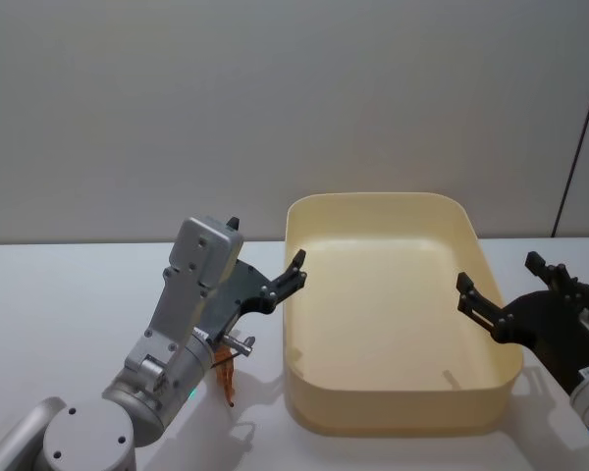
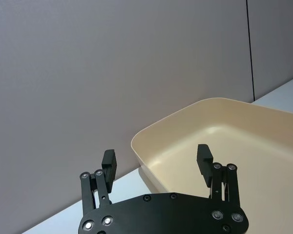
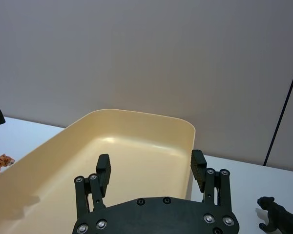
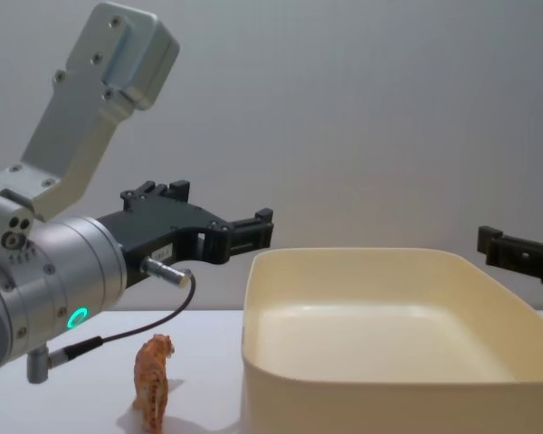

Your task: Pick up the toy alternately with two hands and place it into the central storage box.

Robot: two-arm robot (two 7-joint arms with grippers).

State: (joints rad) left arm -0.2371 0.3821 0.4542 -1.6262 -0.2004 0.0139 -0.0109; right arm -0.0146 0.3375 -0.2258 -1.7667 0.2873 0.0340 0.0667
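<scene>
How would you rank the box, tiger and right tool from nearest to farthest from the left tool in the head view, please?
1. Box: its left rim sits right beside the left tool.
2. Tiger: on the table, below the left arm.
3. Right tool: across the box, at its right side.

Plain grey wall (image 1: 275,98) with dark vertical seam (image 1: 578,147) behind white table (image 1: 59,294).

No writing, label, brand or number is legible — none at all.
</scene>
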